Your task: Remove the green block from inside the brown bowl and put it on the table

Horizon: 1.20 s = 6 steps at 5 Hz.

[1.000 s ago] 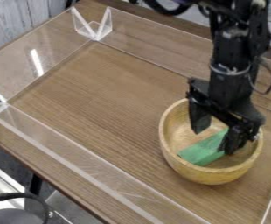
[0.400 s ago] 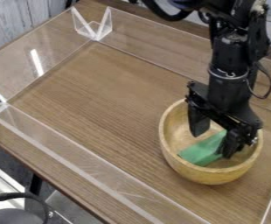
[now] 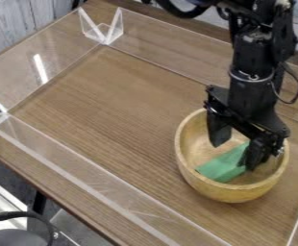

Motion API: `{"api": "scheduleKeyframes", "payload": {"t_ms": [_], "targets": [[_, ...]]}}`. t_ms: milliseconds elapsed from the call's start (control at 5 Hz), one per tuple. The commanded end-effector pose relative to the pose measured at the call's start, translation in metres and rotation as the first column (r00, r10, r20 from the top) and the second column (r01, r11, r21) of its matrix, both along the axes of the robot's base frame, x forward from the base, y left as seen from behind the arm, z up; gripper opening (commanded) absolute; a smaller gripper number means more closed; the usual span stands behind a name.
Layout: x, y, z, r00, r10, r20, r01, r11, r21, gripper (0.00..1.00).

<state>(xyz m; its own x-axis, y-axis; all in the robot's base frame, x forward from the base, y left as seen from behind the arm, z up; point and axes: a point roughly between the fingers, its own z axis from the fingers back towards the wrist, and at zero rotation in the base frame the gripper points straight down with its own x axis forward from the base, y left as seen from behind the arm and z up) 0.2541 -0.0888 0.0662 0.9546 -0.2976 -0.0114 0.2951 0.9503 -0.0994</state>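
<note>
The black gripper (image 3: pixel 245 149) points straight down into the brown bowl (image 3: pixel 206 182), which sits at the near right of the table (image 3: pixel 100 106). Its jaws stand wide apart, one finger down at the left inside the bowl, the other at the right, and they clamp nothing. The green block (image 3: pixel 225 167) lies in the bowl, leaning up from the near-left floor towards the far right wall; its upper end runs up between the fingers, and the right finger covers part of it, so it is hard to say whether the finger touches the block. The far rim of the bowl is hidden behind the gripper. The arm (image 3: pixel 257 43) rises out of the top edge of the view, cut off there. Low clear walls (image 3: pixel 62 154) edge the table, and a clear bracket (image 3: pixel 103 27) stands at the far left corner.
</note>
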Motion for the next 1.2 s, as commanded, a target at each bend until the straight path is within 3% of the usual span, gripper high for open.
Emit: {"api": "scheduleKeyframes", "payload": {"t_ms": [0,200,600,1000], "targets": [[0.008,0.0,0.018,0.998,0.011,0.066,-0.009,1.0,-0.027,1.0],[0.007,0.0,0.017,0.998,0.013,0.066,-0.011,0.999,-0.031,1.0],[0.007,0.002,-0.002,0.999,0.012,0.042,-0.011,0.999,-0.032,1.0],[0.007,0.009,-0.025,1.0,0.018,0.0,-0.018,1.0,-0.011,1.0]]}}
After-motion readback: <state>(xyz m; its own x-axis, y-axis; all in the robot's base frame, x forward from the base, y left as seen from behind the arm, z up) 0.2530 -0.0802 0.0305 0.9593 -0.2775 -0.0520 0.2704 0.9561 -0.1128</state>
